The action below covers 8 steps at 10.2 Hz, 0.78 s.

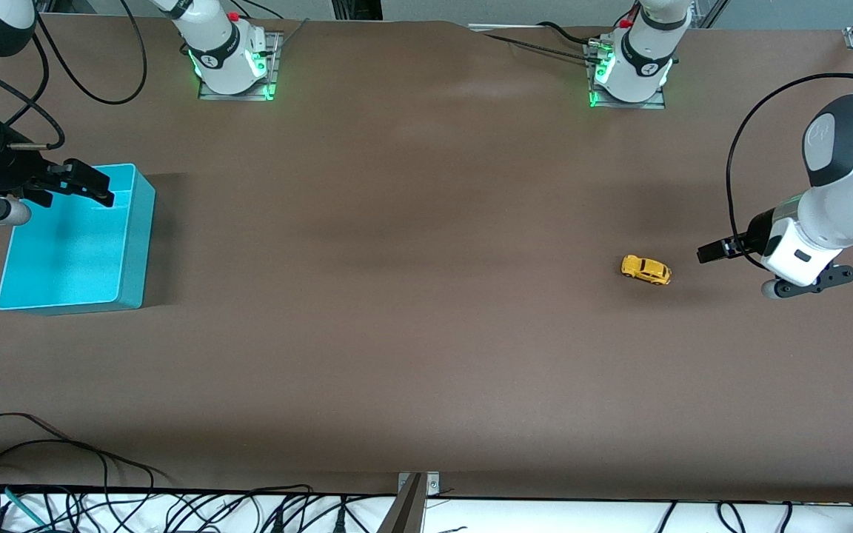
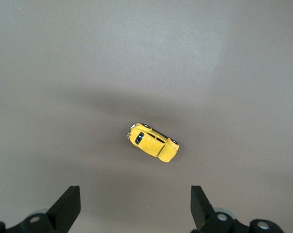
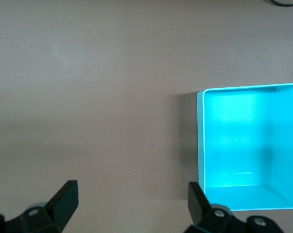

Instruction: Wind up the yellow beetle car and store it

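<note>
On the brown table (image 1: 412,296), toward the left arm's end: yellow beetle car (image 1: 646,269), upright on its wheels, untouched. Left gripper (image 1: 715,250): in the air just beside the car, fingers spread apart, holding nothing. Teal bin (image 1: 130,244): well apart from the car, at the right arm's end. Right gripper (image 1: 89,183): over the bin's rim, fingers apart, holding nothing.
</note>
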{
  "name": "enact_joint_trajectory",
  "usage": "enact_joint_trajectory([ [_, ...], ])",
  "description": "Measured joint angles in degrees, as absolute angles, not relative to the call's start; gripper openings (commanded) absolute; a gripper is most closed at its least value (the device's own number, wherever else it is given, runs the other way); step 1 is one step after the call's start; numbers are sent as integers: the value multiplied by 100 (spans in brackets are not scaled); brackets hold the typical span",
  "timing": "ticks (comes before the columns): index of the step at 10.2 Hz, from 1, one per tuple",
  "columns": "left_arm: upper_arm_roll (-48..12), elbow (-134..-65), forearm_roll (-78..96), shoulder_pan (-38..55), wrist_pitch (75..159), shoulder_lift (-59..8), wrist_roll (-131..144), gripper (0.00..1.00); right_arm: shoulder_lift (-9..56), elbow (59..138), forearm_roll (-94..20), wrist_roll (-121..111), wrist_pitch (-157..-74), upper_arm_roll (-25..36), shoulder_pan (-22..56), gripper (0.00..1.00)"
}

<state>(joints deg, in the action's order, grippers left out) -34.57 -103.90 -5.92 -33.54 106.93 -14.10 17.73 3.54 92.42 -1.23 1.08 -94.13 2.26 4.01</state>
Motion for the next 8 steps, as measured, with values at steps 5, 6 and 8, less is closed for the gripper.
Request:
enact_joint_trajectory([
  [5,-3456,-10381,-592,-3355,10692,-1410,1752,100,354,9241,-123,106,-9416,226,401,100],
  [6,-3455,-10371,-592,-3355,10692,-1410,1752,100,354,9241,-123,106,-9416,226,401,100],
  [8,-3452,-10331,-592,-3355,10692,-1409,1752,100,354,9241,-123,106,-9413,227,399,100],
])
